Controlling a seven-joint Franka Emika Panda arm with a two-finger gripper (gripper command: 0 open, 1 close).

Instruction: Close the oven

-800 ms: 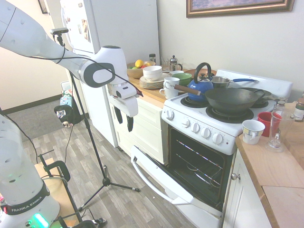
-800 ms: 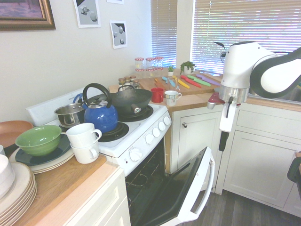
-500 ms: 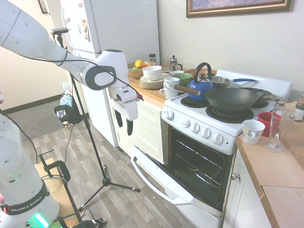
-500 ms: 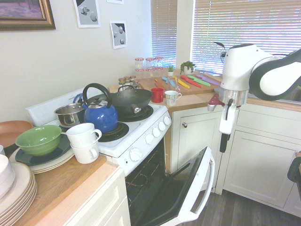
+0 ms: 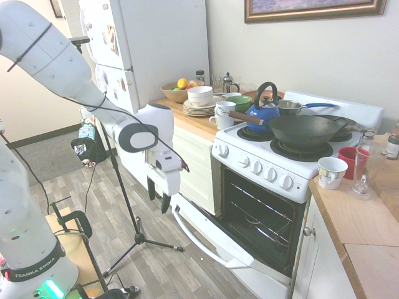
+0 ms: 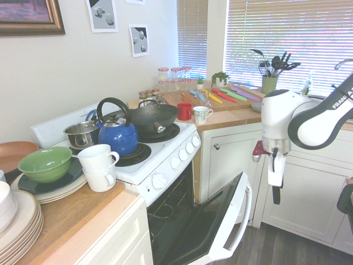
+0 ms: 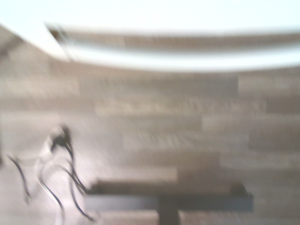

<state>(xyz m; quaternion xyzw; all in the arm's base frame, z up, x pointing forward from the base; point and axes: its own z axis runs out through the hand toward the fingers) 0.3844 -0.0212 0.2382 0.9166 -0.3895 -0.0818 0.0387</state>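
Note:
The white oven (image 5: 268, 171) stands with its drop-down door (image 5: 215, 232) hanging partly down, showing the dark interior and wire racks (image 5: 262, 215). The white bar handle (image 5: 194, 240) runs along the door's outer edge. My gripper (image 5: 158, 195) hangs open and empty, fingers pointing down, just left of the handle's near end and apart from it. From the other side the gripper (image 6: 275, 194) is right of the door (image 6: 220, 223) and its handle (image 6: 246, 210), at about the height of the door's edge. In the blurred wrist view a white bar (image 7: 178, 61) crosses above wooden floor.
A wok (image 5: 305, 129), a blue kettle (image 5: 263, 115) and a small pot (image 5: 290, 107) sit on the burners. White cabinets (image 5: 193, 165) and a fridge (image 5: 149, 37) stand left of the oven, with dishes (image 5: 201, 103) on the counter. More cabinets (image 6: 309, 187) are behind the arm.
The gripper has dropped from counter height to the level of the door's edge and drawn slightly nearer the handle. The door has not moved.

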